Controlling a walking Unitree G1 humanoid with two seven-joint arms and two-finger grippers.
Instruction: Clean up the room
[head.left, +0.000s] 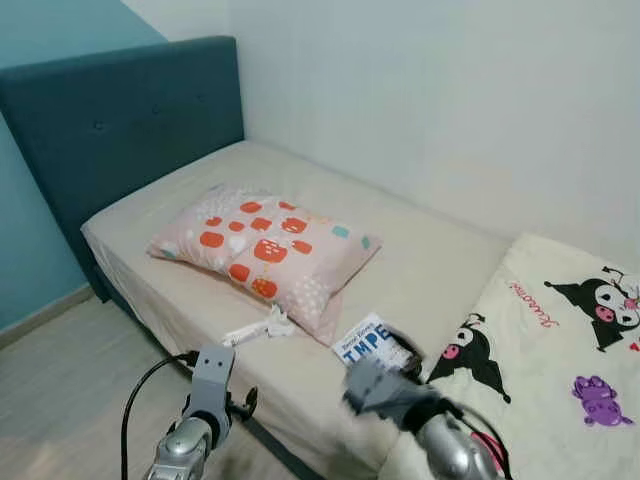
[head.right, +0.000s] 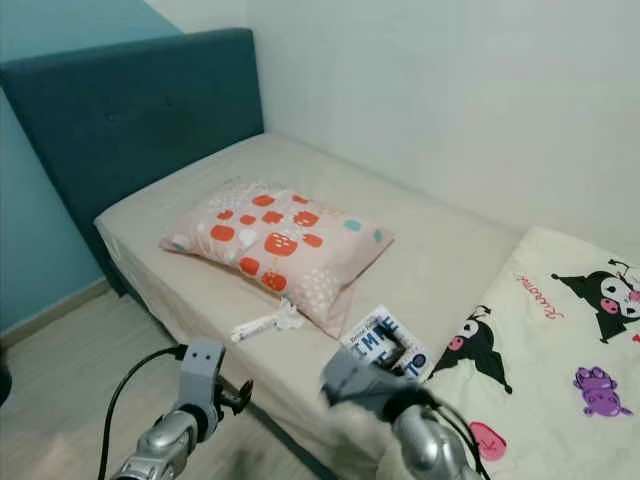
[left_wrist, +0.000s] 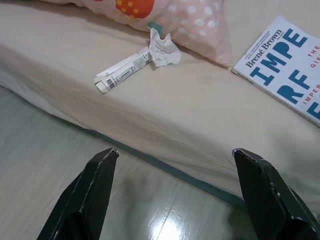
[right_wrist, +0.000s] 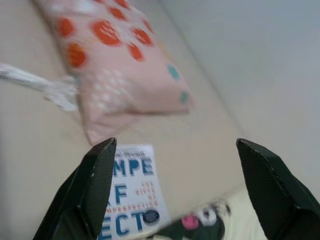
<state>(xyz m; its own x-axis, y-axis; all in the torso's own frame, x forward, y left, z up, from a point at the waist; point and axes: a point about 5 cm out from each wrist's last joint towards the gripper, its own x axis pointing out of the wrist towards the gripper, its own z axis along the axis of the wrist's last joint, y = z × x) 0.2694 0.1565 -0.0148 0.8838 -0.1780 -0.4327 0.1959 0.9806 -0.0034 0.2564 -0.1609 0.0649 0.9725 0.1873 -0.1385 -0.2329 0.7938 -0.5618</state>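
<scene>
Right gripper (right_wrist: 175, 190) blurred, jaws spread wide over book (head.left: 375, 345) (cover half cut off). Left gripper (left_wrist: 175, 195) agape off mattress (left_wrist: 165, 115) edge; crumpled wrapper (left_wrist: 131, 67) at 11 o'clock.

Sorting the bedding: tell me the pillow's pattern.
The pillow is pale pink with orange-red blotches, small teal patches and white dots; clearest in the left eye view.

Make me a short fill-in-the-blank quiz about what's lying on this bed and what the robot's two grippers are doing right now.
1. The pillow is pink with ____ spots.
2. The crumpled wrapper lies on the mattress right beside the ____.
3. The book lies between the pillow and the cartoon-printed ____.
4. The left gripper and the right gripper both have their jaws ____.

Missing words: orange; pillow; blanket; open
</scene>
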